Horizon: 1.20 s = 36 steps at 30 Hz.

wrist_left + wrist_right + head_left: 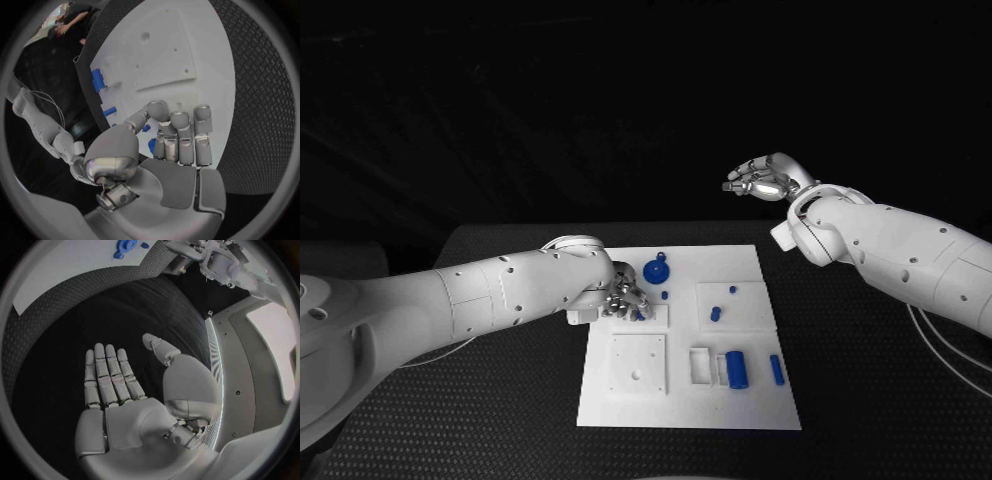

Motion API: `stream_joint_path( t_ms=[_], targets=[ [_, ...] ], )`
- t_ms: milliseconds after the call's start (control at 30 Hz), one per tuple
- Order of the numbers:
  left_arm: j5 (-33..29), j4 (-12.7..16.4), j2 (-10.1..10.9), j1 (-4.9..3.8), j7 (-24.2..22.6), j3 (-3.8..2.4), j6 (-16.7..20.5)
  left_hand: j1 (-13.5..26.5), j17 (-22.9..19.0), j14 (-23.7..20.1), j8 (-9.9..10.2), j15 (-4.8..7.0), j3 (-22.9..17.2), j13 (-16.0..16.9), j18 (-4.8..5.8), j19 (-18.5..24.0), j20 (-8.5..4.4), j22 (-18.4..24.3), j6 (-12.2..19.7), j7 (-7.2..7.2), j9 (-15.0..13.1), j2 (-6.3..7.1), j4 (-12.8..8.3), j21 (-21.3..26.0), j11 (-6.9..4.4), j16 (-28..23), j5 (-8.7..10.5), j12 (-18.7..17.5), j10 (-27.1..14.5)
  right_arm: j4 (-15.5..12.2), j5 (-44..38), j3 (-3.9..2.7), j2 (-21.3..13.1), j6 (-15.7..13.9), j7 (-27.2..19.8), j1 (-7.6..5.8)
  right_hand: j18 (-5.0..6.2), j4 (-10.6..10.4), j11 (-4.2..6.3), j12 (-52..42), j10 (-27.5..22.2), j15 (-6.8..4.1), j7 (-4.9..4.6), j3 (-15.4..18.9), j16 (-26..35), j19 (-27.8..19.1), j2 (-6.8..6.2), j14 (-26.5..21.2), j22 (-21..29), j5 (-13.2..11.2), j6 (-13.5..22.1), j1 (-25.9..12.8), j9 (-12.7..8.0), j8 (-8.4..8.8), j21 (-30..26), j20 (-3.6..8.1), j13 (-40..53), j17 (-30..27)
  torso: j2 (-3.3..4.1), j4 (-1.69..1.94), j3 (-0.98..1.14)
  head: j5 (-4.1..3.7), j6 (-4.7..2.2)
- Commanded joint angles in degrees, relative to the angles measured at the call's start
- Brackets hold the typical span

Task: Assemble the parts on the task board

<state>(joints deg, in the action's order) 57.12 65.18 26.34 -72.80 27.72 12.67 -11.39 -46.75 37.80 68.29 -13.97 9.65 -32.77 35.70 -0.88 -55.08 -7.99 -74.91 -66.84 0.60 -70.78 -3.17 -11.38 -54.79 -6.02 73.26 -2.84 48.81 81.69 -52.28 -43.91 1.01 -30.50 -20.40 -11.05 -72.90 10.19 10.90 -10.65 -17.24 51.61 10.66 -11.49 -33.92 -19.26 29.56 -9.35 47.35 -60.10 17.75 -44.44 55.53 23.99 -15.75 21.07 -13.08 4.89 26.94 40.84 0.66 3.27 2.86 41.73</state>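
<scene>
Blue parts lay scattered on the white task board (pixel 740 262): a round wheel-like part (pixel 656 271) just beyond the left hand (pixel 620 300), and a thick cylinder (pixel 734 368) in a recess nearer the robot. The left hand hovered over the board, fingers curled about a small blue part (pixel 152 145); whether it gripped it I cannot tell. The right hand (pixel 122 390) hovered well apart, fingers straight, holding nothing.

task board (pixel 750 395) near edge: open | left hand (pixel 620 298) over far-left corner | right half: unobstructed by hands
</scene>
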Motion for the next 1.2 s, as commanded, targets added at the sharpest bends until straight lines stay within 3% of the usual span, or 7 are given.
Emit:
stream_joint_path(
  t_ms=[33,467,833,1000,1167,1200],
  targets=[
    [-0.2,0.1,0.0,0.42,0.0,0.27,-0.2,0.7,-0.1,-0.2,0.3,0.28,-0.7,-0.1,-1.0,0.3,-6.66,-1.0,-6.6,-1.55,-0.1,1.46,-0.1,-0.1,-0.5,0.2,-0.06,0.3,-0.9,-0.1,-0.3,-0.01,0.1,0.6,-0.3,0.01,0.71,0.1,-0.06,0.4,0.3,0.11,-1.09,0.4,0.2,-0.3,0.36,-0.5,-0.1,0.4,0.4,-0.2,-0.1,-0.38,-0.4,0.03,-0.1,-0.1,-0.05,0.1,-0.04,-0.05,0.01],
    [-0.1,0.5,0.8,0.42,0.1,0.26,0.4,5.8,-0.3,-0.5,0.7,0.56,0.8,-0.2,-1.37,0.3,-6.96,-0.9,-6.5,-1.64,-0.5,10.07,4.6,0.1,-0.63,0.5,0.08,0.5,-1.1,0.0,-0.2,-0.01,-0.1,0.5,-0.3,0.01,0.7,0.0,-0.16,0.4,0.3,0.22,-1.17,0.6,0.3,-0.5,0.22,-0.6,-0.1,0.5,0.6,-0.3,-0.2,-0.32,-0.5,-0.04,-0.2,-0.2,-0.05,0.07,-0.1,-0.06,0.0],
    [0.1,1.4,2.0,0.41,-0.1,0.12,1.8,6.3,-0.5,-0.6,1.0,0.86,-1.5,-0.3,-1.52,0.1,-7.12,-0.9,-6.5,-1.66,-1.0,14.0,8.5,0.0,-0.74,0.7,0.06,0.7,-1.3,0.0,-0.2,-0.01,-0.1,0.5,-0.3,0.08,0.61,-0.1,-0.19,0.5,0.3,0.48,-1.21,0.7,0.5,-1.0,0.16,-1.2,-0.2,0.6,0.6,-0.3,-0.3,-0.33,-0.8,-0.14,-0.5,-0.5,0.0,0.03,-0.14,-0.07,-0.16],
    [-1.7,2.0,2.7,0.36,-0.4,-0.5,2.4,6.4,-0.5,-0.7,1.2,0.93,-2.3,-0.3,-1.52,0.1,-7.13,-0.9,-6.4,-1.62,-1.3,15.79,10.4,0.0,-0.72,0.8,0.05,0.7,-1.5,0.2,-0.2,-0.01,-0.2,0.4,-0.3,0.13,0.57,-0.1,-0.19,0.5,0.2,0.58,-1.24,0.7,0.6,-1.2,0.11,-1.4,-0.2,0.7,0.7,-0.3,-0.4,-0.31,-0.9,-0.18,-0.6,-0.6,-0.05,0.11,-0.13,-0.16,-0.18],
    [-5.0,2.4,3.3,0.33,-0.6,-1.92,2.5,6.2,-0.8,-1.6,1.9,0.91,-3.0,-0.4,-1.42,0.6,-7.03,-0.9,-5.4,-1.27,-1.4,17.22,12.2,0.1,-0.53,0.4,0.04,0.3,-2.6,0.4,-0.2,-0.01,-0.2,0.4,-0.3,0.18,0.54,-0.2,-0.21,0.5,0.2,0.67,-1.26,0.8,0.7,-1.4,0.1,-1.6,-0.2,0.7,0.8,-0.3,-0.4,-0.31,-1.0,-0.22,-0.6,-0.7,-0.05,0.09,-0.14,-0.14,-0.39],
    [-5.1,2.6,3.7,0.31,-0.6,-2.61,2.7,6.2,-0.8,-1.9,2.1,0.85,-3.0,-0.4,-1.36,0.8,-6.97,-0.9,-5.1,-1.15,-1.4,17.41,12.5,0.2,-0.42,0.3,0.04,0.2,-2.9,0.4,-0.2,-0.01,-0.2,0.4,-0.3,0.19,0.53,-0.2,-0.21,0.5,0.2,0.69,-1.26,0.8,0.7,-1.5,0.09,-1.6,-0.3,0.7,0.8,-0.3,-0.4,-0.31,-1.0,-0.23,-0.6,-0.7,-0.04,0.08,-0.15,-0.16,-0.46]
  ],
)
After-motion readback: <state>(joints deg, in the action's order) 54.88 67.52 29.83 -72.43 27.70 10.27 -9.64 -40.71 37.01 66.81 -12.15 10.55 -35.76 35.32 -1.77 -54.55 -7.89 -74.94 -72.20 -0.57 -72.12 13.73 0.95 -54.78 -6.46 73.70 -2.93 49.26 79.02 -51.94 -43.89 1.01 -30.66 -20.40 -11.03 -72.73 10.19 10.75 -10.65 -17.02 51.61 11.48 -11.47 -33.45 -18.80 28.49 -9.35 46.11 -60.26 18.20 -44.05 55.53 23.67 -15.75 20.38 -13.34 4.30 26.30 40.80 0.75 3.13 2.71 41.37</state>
